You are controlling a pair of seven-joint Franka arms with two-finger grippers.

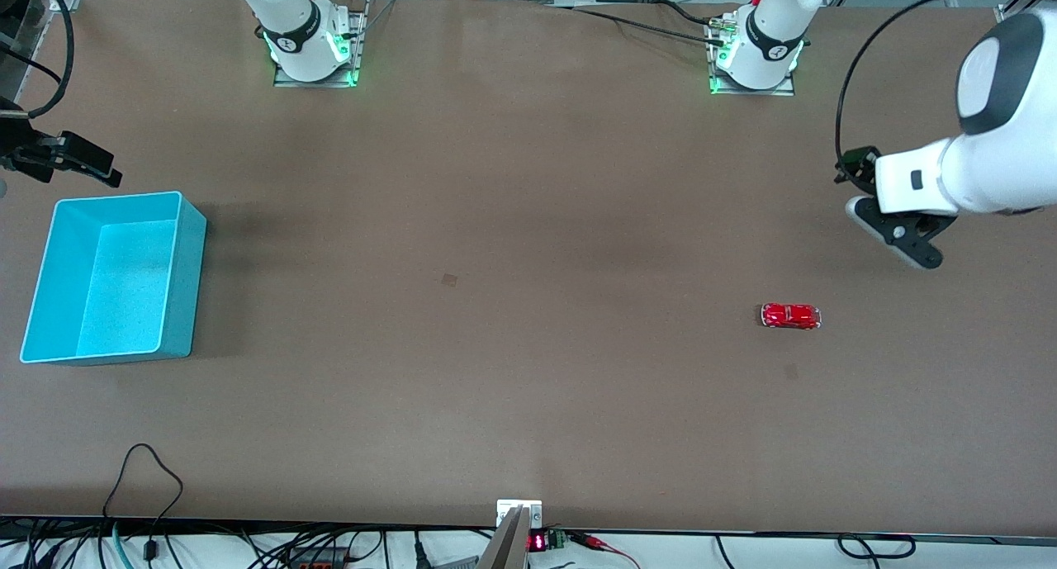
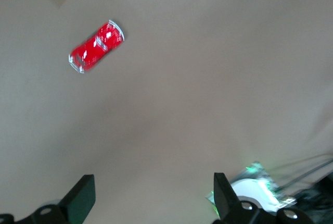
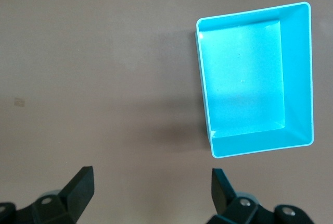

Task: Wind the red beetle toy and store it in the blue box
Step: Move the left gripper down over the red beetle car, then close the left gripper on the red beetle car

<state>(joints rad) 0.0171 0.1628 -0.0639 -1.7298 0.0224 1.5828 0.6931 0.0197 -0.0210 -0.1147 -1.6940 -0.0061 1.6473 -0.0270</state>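
- On the brown worktop (image 1: pixel 528 222), the red beetle toy (image 1: pixel 791 316) sits alone toward the left arm's end, untouched.
- Left gripper (image 1: pixel 896 234) hovers near it, jaws wide open, likely ready to descend.
- Right gripper (image 1: pixel 62 160) waits, jaws open, above the empty blue box (image 1: pixel 190 280), well apart from the toy.

White glossy arm shells, dark grey joint bands; bases on metal plates, green lights glowing. Black cables trail from wrists. Left gripper (image 1: pixel 896 239) black; right gripper (image 1: pixel 78 163) black.
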